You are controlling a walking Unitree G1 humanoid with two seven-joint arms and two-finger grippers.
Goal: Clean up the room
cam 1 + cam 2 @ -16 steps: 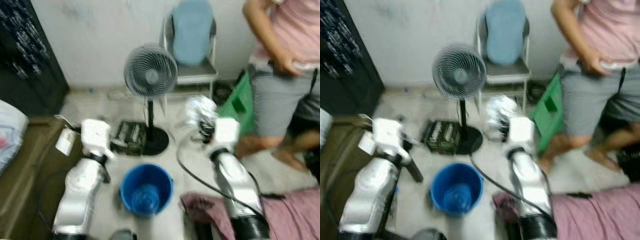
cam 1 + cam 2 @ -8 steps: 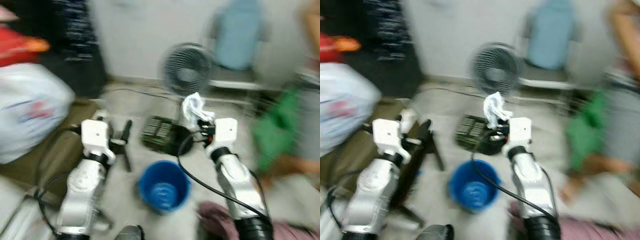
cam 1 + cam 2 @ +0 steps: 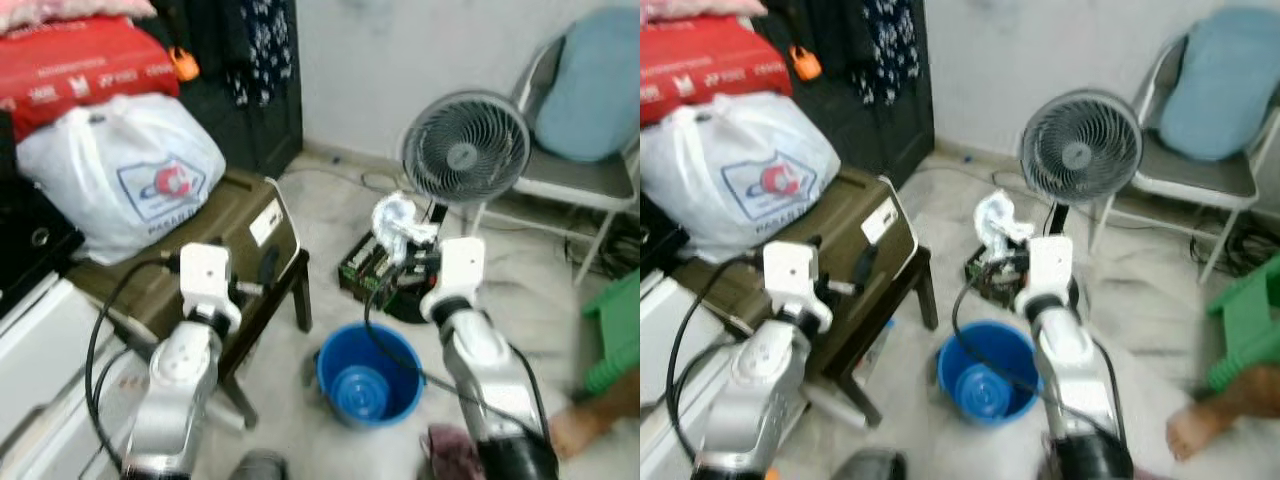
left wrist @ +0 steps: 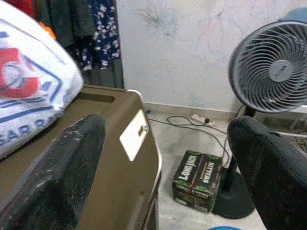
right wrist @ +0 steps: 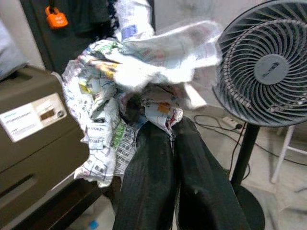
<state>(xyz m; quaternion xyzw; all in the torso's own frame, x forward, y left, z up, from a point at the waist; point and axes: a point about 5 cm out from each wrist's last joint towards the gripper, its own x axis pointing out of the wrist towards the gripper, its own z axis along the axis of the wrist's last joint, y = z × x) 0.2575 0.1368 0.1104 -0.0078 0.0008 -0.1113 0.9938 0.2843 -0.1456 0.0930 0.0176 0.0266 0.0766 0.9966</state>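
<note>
Left eye view: the left gripper [image 3: 262, 275] hovers with its fingers spread wide and empty, just above the brown case [image 3: 190, 265] that bears a white bag [image 3: 125, 170]. Below and between the arms sits a blue bucket [image 3: 368, 374]. The right gripper [image 3: 405, 258] pinches crumpled newspaper [image 3: 398, 222], with the fan [image 3: 464, 150] just behind.
</note>
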